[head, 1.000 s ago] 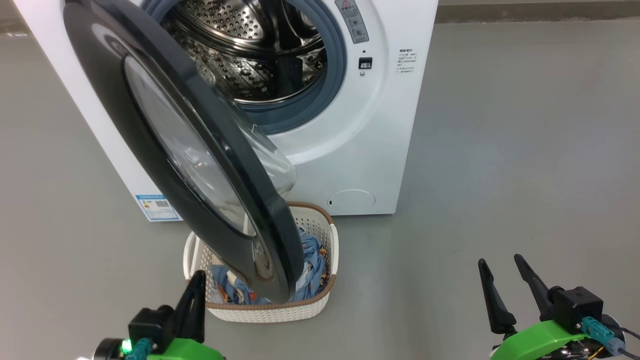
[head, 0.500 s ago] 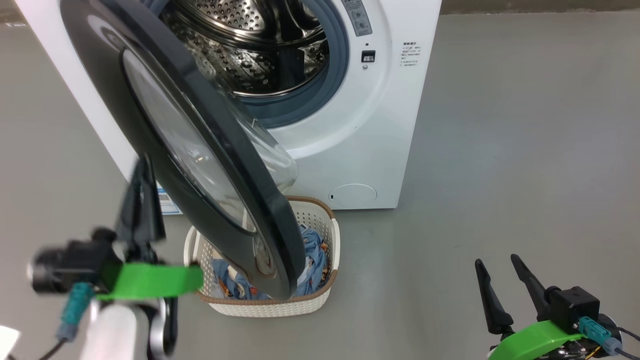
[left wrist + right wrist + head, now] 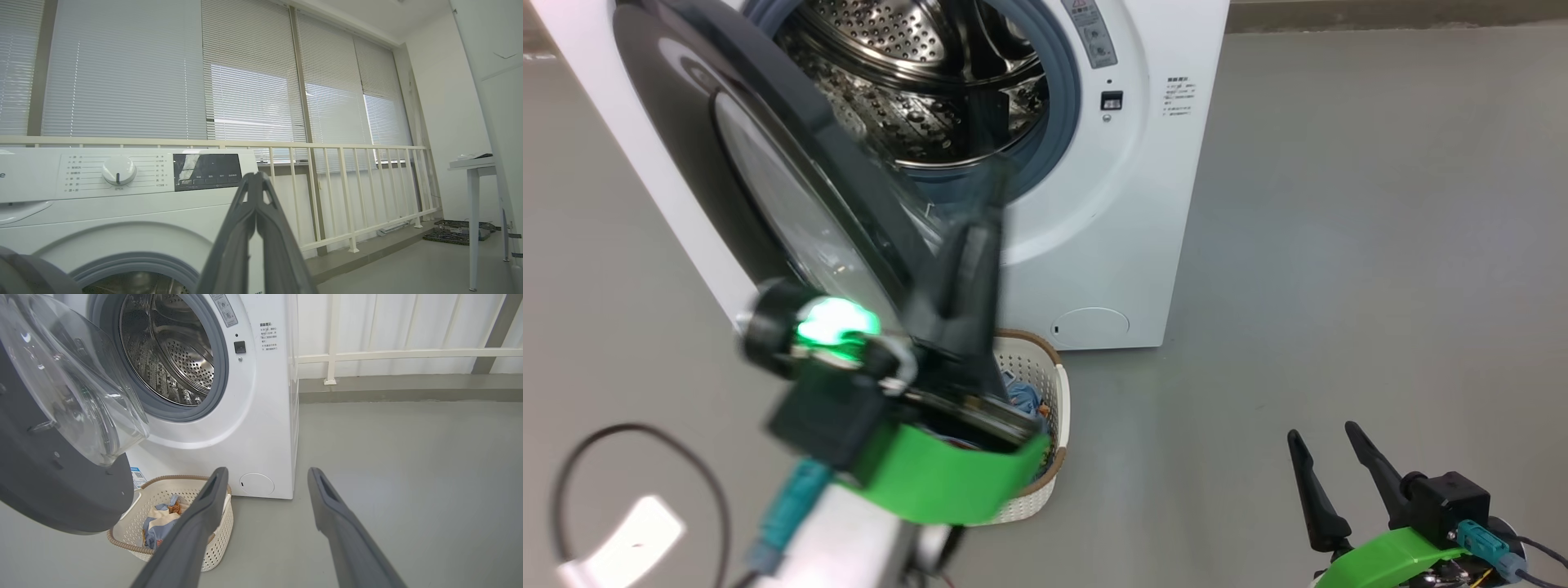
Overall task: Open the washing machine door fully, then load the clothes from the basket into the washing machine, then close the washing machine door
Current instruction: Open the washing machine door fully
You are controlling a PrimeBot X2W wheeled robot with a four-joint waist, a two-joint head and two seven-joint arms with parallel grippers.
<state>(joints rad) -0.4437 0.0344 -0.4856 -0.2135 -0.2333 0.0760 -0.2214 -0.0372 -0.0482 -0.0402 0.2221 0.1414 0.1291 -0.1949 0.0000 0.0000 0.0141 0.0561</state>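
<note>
Left fingers (image 3: pixel 968 269) pressed together, blurred at head-view centre over the free edge of the washing machine door (image 3: pixel 686 139); contact unclear. Right fingers (image 3: pixel 1311 490) apart, lower right, above bare floor (image 3: pixel 1380 245). The half-open door's lower edge overhangs the basket (image 3: pixel 1052 408) of clothes (image 3: pixel 1023 402) before the washing machine (image 3: pixel 1127 229).

The grey floor (image 3: pixel 1339 245) carries the white washing machine (image 3: pixel 1127 229) and, just before it, the cream basket (image 3: pixel 1039 366).
</note>
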